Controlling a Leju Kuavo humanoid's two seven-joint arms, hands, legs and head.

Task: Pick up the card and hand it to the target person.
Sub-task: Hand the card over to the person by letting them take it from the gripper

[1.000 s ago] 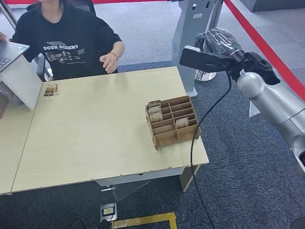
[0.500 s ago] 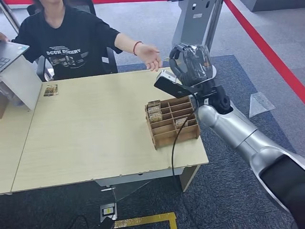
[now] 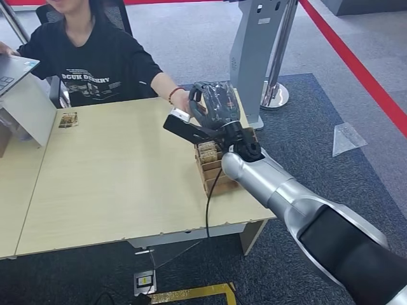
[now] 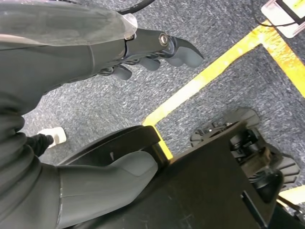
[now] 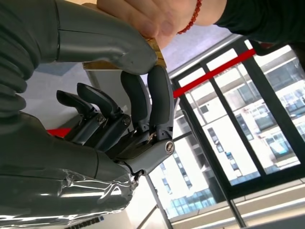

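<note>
My right hand [image 3: 214, 104] is raised over the far side of the table [image 3: 120, 184], close to the person [image 3: 91, 63] in a black shirt. In the right wrist view it [image 5: 107, 95] pinches a tan card [image 5: 160, 53] between thumb and fingers. The person's hand [image 5: 151, 16], with a red bracelet, grips the same card from the other side; in the head view that hand [image 3: 181, 100] meets mine. My left hand [image 4: 154, 50] hangs over the carpet with its fingers apart and nothing in them.
A wooden divided box [image 3: 217, 181] with several cards stands on the table's right part, partly hidden by my right arm. Another card [image 3: 68, 119] lies at the far left by a laptop [image 3: 14, 70]. A grey stand [image 3: 254, 57] rises behind the table.
My right arm swung left from beside the table to above its far edge. The person stretched an arm out, then brought the hand onto the card that I hold.
</note>
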